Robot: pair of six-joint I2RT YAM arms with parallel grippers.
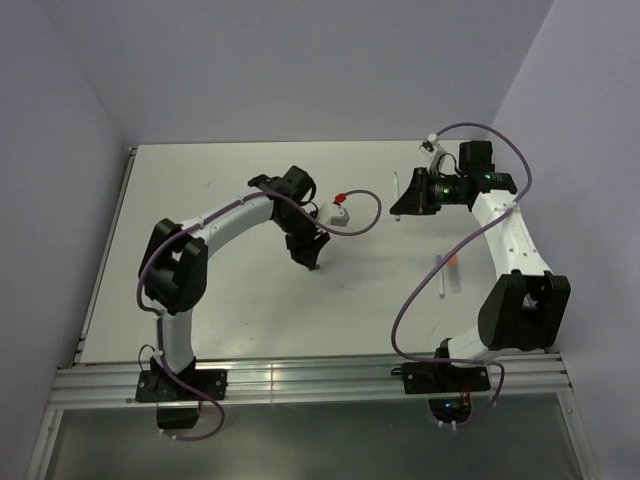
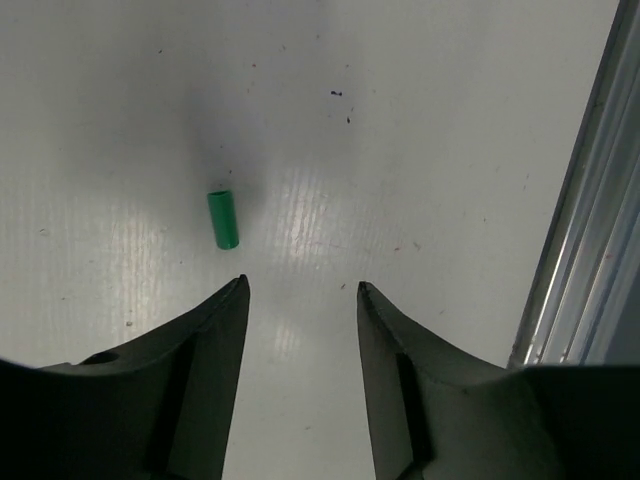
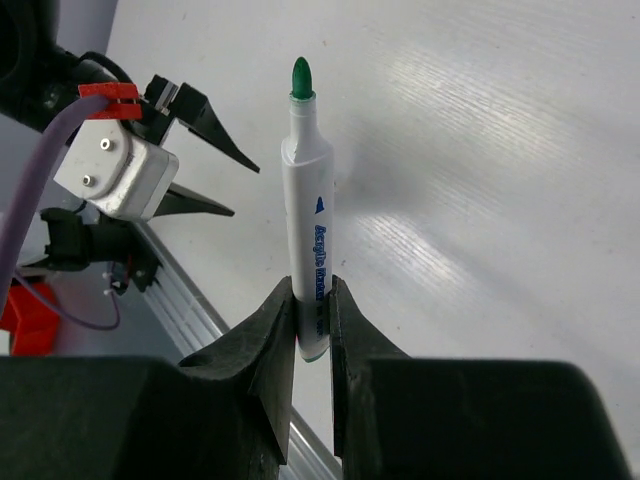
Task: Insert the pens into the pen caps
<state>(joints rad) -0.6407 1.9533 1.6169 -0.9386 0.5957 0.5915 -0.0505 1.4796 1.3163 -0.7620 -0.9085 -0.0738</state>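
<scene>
I operate in a robotics lab test cell. My work surface is a bare white tabletop [image 1: 250, 310], enclosed on three sides by plain lavender-grey partition walls [image 1: 300, 60]. A ribbed aluminium mounting rail [image 1: 310, 380] along the near edge carries my black arm base plates [image 1: 180, 385]. Exposed purple cables [image 1: 480, 125] run along both arms.

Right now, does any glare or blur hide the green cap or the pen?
Left wrist view: glare streaks the table beside the green cap, which is sharp. Right wrist view: pen crisp, glare behind it. Top view: even light, cap barely visible.
</scene>
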